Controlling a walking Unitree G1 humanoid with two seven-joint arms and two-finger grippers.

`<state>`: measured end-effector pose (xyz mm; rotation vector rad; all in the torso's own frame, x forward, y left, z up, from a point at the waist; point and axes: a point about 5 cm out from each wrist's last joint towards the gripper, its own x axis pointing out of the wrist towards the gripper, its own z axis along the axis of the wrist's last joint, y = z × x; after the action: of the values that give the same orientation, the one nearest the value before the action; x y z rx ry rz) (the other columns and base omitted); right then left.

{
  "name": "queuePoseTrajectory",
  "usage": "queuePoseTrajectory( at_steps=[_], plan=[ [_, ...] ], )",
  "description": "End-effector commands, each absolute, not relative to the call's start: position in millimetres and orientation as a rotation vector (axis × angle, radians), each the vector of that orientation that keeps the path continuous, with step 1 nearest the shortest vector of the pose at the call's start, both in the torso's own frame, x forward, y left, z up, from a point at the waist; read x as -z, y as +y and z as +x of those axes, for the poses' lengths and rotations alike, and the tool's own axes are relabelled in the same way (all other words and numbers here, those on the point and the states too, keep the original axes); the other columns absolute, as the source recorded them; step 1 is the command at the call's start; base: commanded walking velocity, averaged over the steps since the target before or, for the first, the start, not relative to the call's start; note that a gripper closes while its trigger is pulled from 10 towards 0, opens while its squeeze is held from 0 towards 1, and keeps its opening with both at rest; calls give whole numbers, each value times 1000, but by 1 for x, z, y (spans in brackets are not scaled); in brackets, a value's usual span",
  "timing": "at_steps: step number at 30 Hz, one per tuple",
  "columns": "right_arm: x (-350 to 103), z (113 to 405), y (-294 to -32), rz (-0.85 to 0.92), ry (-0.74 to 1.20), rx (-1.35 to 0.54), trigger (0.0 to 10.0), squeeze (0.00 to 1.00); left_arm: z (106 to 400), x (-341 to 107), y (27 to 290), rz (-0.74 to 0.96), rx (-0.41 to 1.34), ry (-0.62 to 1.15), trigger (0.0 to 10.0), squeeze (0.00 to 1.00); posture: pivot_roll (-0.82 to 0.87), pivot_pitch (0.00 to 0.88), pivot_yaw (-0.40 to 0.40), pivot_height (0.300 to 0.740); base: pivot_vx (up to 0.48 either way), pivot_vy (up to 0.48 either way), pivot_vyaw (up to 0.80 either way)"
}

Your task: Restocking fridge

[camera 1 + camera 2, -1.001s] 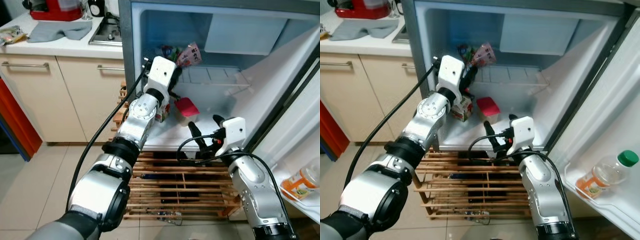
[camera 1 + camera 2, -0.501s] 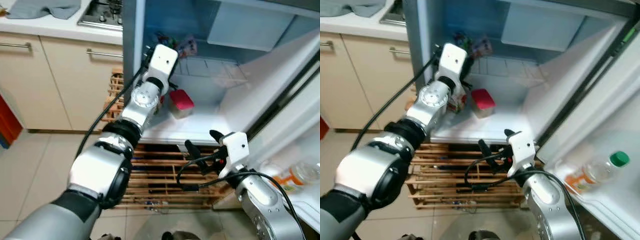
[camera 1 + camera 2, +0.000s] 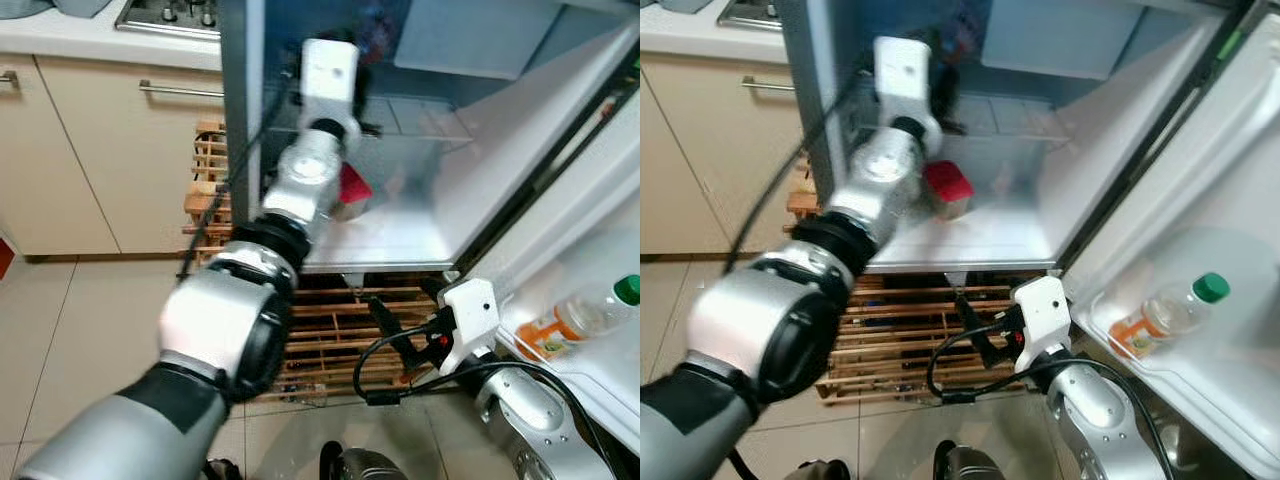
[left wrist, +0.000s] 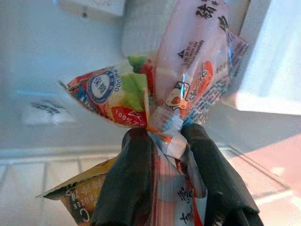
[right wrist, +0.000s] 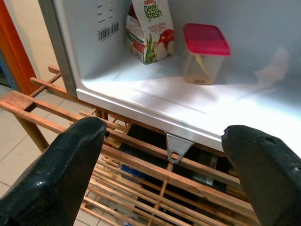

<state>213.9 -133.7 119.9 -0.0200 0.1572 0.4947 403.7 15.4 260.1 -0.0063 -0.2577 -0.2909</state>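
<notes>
- White fridge floor [image 5: 155, 101], carrying a juice carton [image 5: 149, 29] and a red-lidded tub [image 5: 203, 52], near each other.
- Door shelf [image 3: 1160, 375] with an orange-labelled, green-capped bottle [image 3: 1165, 312] standing in it.
- Wooden slatted rack [image 5: 51, 110] standing on the tiled floor [image 3: 60, 320] below.

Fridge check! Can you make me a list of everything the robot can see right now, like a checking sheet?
Surface: white fridge floor, lit and bare in front.
Job's things: pink snack packet pinched in the left gripper, up inside the fridge; a second colourful packet behind it.
Clutter: juice carton and red-lidded tub standing side by side, apart; green-capped bottle standing in the door shelf.
Grippers: left shut on the packet; right gripper open, low before the fridge.
Cables: black cable looping by the right wrist.
Surroundings: wooden rack under the fridge, cream cabinets, tiled floor.
</notes>
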Motion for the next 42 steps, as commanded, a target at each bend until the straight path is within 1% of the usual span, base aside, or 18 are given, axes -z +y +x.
queuePoseTrajectory(
  at_steps=[1,2,5,6,14,15,16,17,19,22,25,26,27,33,34,38,41,42],
  plan=[
    [-123,211,-137,-24,155,-483,10000,1000,404,-281,13,60,266,-331,10000,0,-365,125,-131,740,0,0,0],
    [-123,211,-137,-24,155,-483,10000,1000,404,-281,13,60,266,-331,10000,0,-365,125,-131,740,0,0,0],
    [-135,211,-135,1,96,-472,10000,1000,412,-288,38,118,151,-337,10000,0,-373,129,-126,740,0,0,0],
    [-139,212,-135,6,80,-469,10000,1000,414,-288,43,125,136,-334,10000,0,-373,129,-126,740,0,0,0],
    [-153,213,-133,6,34,-458,10000,1000,420,-286,61,198,99,-286,10000,0,-403,138,-116,740,0,0,0],
    [-153,211,-133,5,37,-455,10000,1000,420,-284,63,197,94,-275,10000,545,-407,141,-115,740,0,0,0],
    [-153,211,-133,5,37,-455,10000,1000,420,-284,63,197,94,-275,10000,545,-407,141,-115,740,0,0,0],
    [-152,211,-133,4,40,-452,10000,1000,420,-282,64,187,97,-265,10000,1000,-407,141,-115,740,0,0,0],
    [-151,208,-134,6,49,-442,10000,1000,421,-284,65,154,102,-263,10000,1000,-406,145,-112,740,0,0,0],
    [-152,209,-134,9,50,-438,10000,1000,420,-291,61,163,110,-294,10000,1000,-406,145,-112,740,0,0,0],
    [-152,209,-134,13,50,-437,10000,1000,417,-302,51,258,104,-349,10000,1000,-394,150,-118,740,0,0,0],
    [-152,209,-134,13,50,-437,10000,1000,417,-302,51,258,104,-349,10000,1000,-394,150,-118,740,0,0,0],
    [-152,210,-132,16,54,-442,10000,1000,414,-312,40,327,109,-413,10000,1000,-388,149,-116,740,0,0,0],
    [-151,212,-130,15,57,-454,10000,1000,410,-320,31,370,139,-470,10000,1000,-379,140,-115,740,0,0,0],
    [-150,213,-130,15,58,-454,10000,1000,407,-322,23,377,171,-491,10000,1000,-373,134,-114,740,0,0,0],
    [-149,214,-130,14,62,-457,10000,1000,406,-314,17,377,202,-459,10000,1000,-362,127,-112,740,0,0,0],
    [-147,217,-129,16,64,-459,10000,1000,404,-296,10,296,258,-411,10000,1000,-341,117,-110,740,0,0,0],
    [-147,217,-129,16,64,-459,10000,1000,404,-296,10,296,258,-411,10000,1000,-341,117,-110,740,0,0,0]
  ],
)
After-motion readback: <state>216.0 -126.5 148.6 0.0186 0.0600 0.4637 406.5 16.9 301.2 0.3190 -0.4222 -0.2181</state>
